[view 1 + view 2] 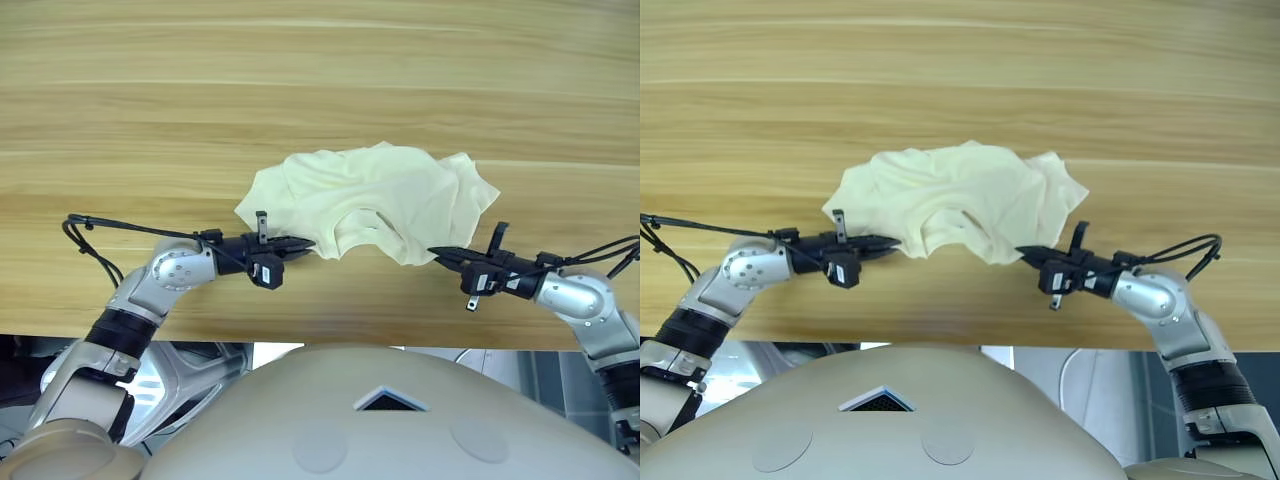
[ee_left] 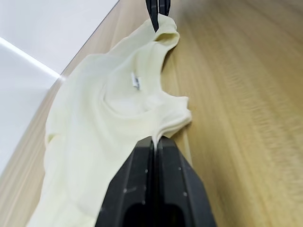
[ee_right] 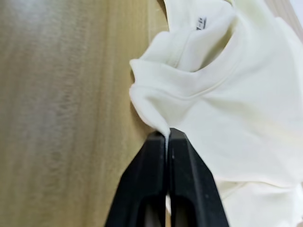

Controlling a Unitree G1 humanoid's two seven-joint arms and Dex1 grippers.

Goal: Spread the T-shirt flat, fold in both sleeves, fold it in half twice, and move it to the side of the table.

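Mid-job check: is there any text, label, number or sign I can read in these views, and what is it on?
Nothing can be read in these views.
Neck tag sewn inside the collar of the T-shirt: it carries some dark print, too small and blurred to read.
Table: plain wood grain, no writing or sign visible.
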